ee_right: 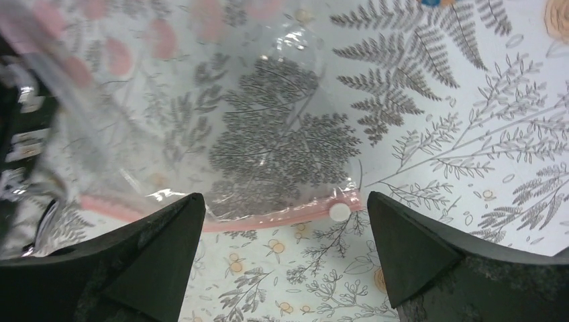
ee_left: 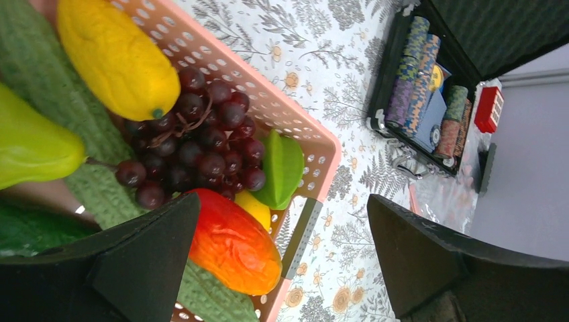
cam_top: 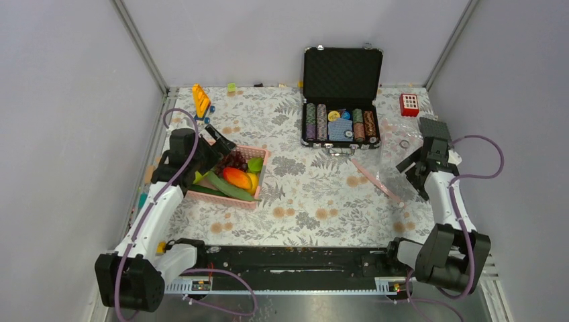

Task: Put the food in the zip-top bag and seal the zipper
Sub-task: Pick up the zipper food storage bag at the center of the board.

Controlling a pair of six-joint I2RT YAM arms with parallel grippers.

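The food lies in a pink latticed basket (cam_top: 262, 155) at the left: red-orange mango (ee_left: 231, 245), yellow citrus (ee_left: 117, 57), dark grapes (ee_left: 194, 147), long green cucumber (ee_left: 60, 114) and a green leafy piece (ee_left: 282, 168). My left gripper (ee_left: 282, 258) hovers open over the basket's back rim, one finger beside the mango, the other over the cloth. The clear zip-top bag (ee_right: 268, 134) lies flat at the right, also seen as bag (cam_top: 389, 151). Its pink zipper (ee_right: 268, 218) has a white slider (ee_right: 339, 211) at one end. My right gripper (ee_right: 282, 255) is open just before the zipper, empty.
An open black case (cam_top: 341, 100) with poker chips stands at the back centre. A red box (cam_top: 408, 104) sits at the back right and a yellow toy (cam_top: 201, 100) at the back left. Grey walls enclose the floral tablecloth on three sides.
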